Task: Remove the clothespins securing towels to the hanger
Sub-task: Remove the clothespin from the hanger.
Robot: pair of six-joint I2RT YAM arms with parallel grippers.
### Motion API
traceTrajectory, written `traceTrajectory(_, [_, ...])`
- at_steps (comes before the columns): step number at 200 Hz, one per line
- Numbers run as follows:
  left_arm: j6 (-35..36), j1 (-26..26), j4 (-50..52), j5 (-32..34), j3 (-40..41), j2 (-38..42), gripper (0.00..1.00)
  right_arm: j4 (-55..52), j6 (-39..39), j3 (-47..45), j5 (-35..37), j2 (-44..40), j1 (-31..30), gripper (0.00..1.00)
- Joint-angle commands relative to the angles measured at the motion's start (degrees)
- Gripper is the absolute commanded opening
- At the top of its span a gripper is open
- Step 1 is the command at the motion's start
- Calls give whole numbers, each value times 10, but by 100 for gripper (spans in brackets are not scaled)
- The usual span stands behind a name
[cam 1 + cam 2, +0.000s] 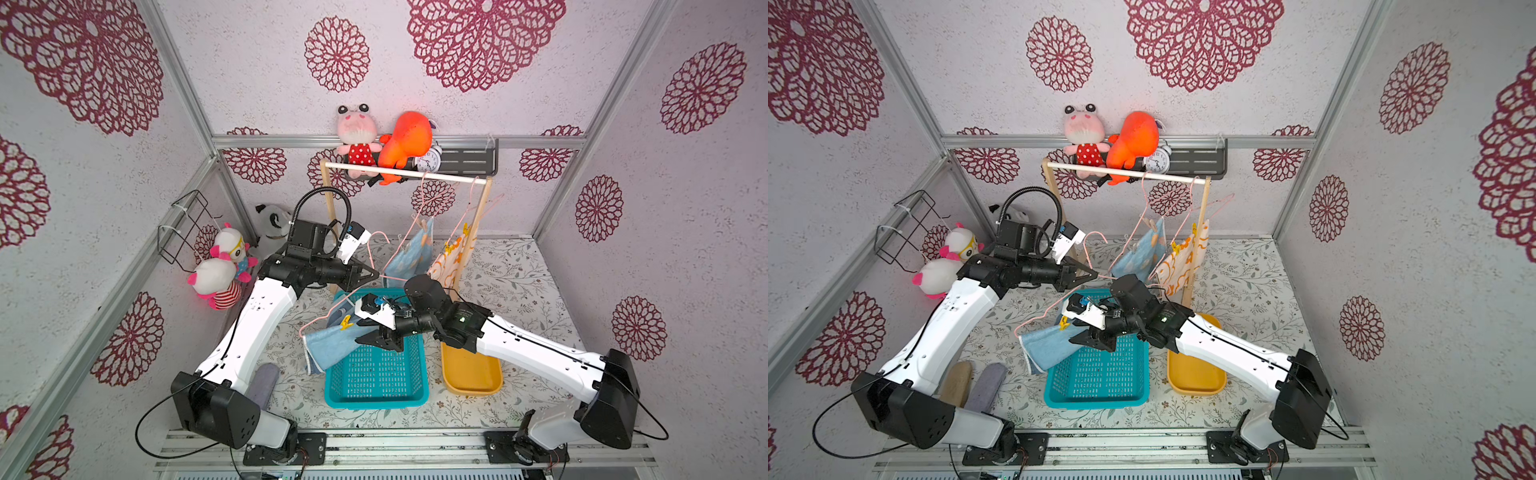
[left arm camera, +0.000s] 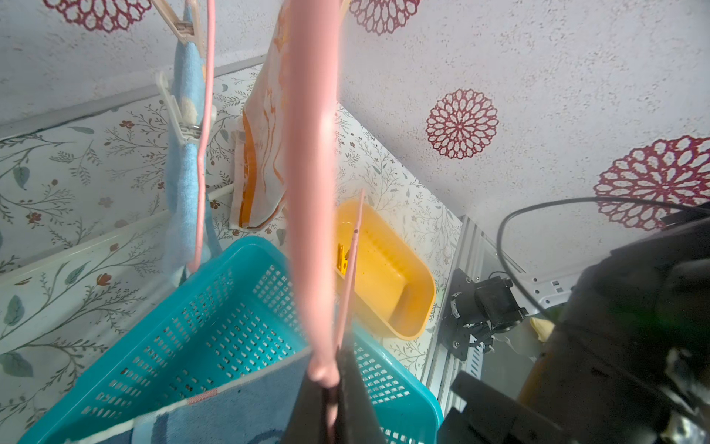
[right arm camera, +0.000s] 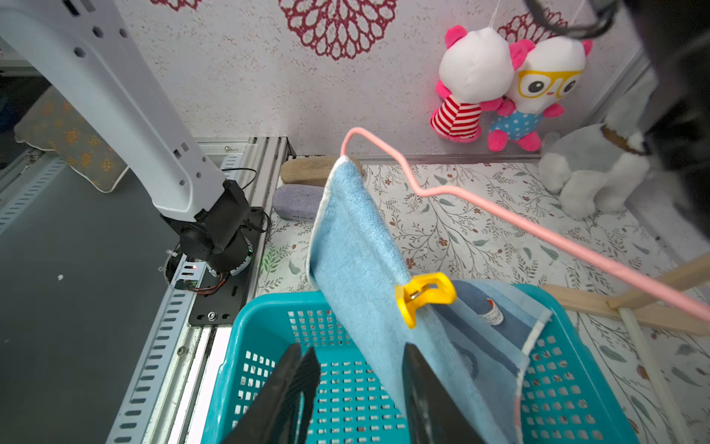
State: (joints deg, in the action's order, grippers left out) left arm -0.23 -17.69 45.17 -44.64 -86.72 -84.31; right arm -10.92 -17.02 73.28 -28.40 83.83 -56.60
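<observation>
Over teal basket (image 1: pixel 376 401): left end effector (image 1: pixel 376 274) clamped on pink hanger (image 2: pixel 311 192); blue towel (image 3: pixel 357 250) pinned by yellow clothespin (image 3: pixel 424 294). Right end effector (image 3: pixel 357 350) parted, just short. Risk: jaws catch towel, not pin, dragging hanger askew.

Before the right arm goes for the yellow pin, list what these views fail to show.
Right wrist view: a fold of the blue towel hides whether the yellow clothespin also bites the pink hanger.
Both top views: the right arm covers part of the yellow tub; clothespins on the hanging towels are too small to count.
Left wrist view: the hanger, blurred at the lens, blocks the middle.
</observation>
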Motion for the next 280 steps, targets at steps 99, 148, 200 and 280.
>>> traceTrajectory(99, [33, -29, 41, -42, -25, -12, 0, -50, -78, 86, 24, 54, 5, 46])
traceTrajectory(148, [34, -30, 42, -43, -26, -14, 0, -56, -79, 101, -4, 70, 5, 45])
traceTrajectory(200, [34, -30, 45, -43, -28, -18, 0, -62, -81, 112, -24, 79, 5, 40])
traceTrajectory(280, [35, -30, 47, -40, -28, -18, 0, -59, -81, 110, -35, 81, 4, 31])
